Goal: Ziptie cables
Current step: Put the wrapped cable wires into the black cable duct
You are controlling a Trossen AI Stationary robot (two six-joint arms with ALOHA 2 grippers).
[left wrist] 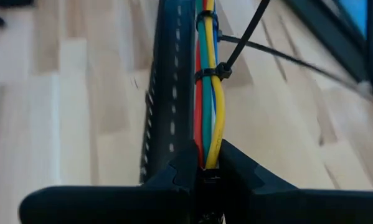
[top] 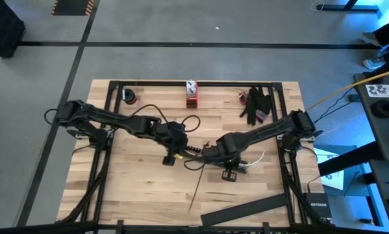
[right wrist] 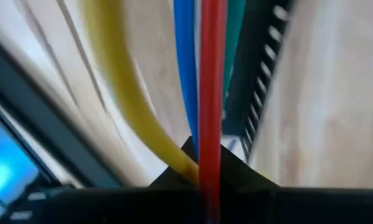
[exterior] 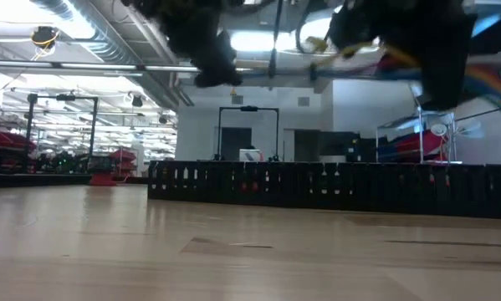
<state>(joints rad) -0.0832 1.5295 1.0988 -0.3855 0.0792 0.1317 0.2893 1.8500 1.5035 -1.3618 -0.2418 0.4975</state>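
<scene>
The cables [top: 195,150], a bunch of red, blue, green and yellow wires, hang stretched between my two grippers above the middle of the table. My left gripper [top: 176,155] is shut on one end and my right gripper [top: 211,155] on the other. In the left wrist view a black zip tie [left wrist: 213,73] rings the bunch [left wrist: 208,112], its tail sticking out sideways, and a second tie [left wrist: 208,20] sits farther along. The low view shows the wires [exterior: 363,48] high above the tabletop. My left gripper [left wrist: 208,163] pinches the bunch between its two fingers just short of the nearer zip tie [left wrist: 209,149]. It slants down from the table's left side, and the wires run straight on from the fingertips. The bunch is lifted clear of the table. My right gripper [right wrist: 205,165] pinches the red, blue and green wires [right wrist: 210,134] between its two fingers, coming steeply from above. The yellow wire [right wrist: 133,106] bows out to one side before it enters the hold. The wires run on from the fingertips, clear of the table.
A long black slotted bar [top: 246,209] lies at the near right, a thin black strip [top: 197,188] in front of the grippers. At the far edge are a red and white object [top: 191,93], a dark heap [top: 256,104] and a small black item [top: 129,96].
</scene>
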